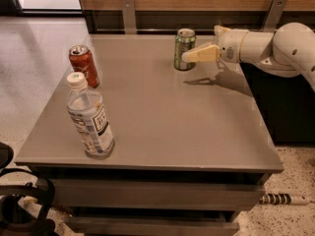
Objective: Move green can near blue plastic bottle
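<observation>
Reaching in from the right along the far side of the table [172,127], the gripper [197,54] sits level with the upper half of the green can [183,41]. Its pale tip overlaps the can's right flank. That low, sideways line suits a grasp on the wall of an upright can rather than a pick from above. The gripper is spread, not yet clamped on the can. The white arm [266,45] runs nearly level just above the tabletop, which keeps the wrist clear of the can's silver top. The green can stands upright near the back edge, right of centre. It is well apart from the blue plastic bottle [91,119], which stands upright near the front left corner. A red-brown can [83,67] stands upright just behind the bottle, near the left edge. The task looks to be at its start, since the can has yet to cross the tabletop toward the front left. The open side to the bottle's right seems the safer spot, as the tall bottle would likely tip if nudged.
</observation>
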### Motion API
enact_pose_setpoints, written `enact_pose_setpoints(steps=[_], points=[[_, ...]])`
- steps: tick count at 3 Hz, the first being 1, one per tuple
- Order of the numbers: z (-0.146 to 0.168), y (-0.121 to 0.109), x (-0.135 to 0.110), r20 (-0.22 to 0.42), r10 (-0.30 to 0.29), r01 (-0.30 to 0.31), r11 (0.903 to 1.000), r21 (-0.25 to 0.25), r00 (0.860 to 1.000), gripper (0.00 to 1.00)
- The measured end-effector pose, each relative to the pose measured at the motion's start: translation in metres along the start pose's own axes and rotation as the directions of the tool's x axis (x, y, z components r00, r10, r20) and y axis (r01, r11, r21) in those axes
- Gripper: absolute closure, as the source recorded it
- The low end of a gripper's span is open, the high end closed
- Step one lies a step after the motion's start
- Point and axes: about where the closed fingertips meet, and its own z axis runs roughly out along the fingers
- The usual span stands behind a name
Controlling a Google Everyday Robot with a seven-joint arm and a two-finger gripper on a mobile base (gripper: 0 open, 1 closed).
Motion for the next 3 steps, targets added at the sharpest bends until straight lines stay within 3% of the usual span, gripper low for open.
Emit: enact_pose_setpoints(steps=[1, 3], points=[[0.011, 0.004, 0.008, 0.042, 0.033, -0.032, 0.9994, -0.012, 0.999, 0.00], [0.034, 0.013, 0.004, 0.102, 0.043, -0.038, 0.9981, -0.049, 0.994, 0.00]])
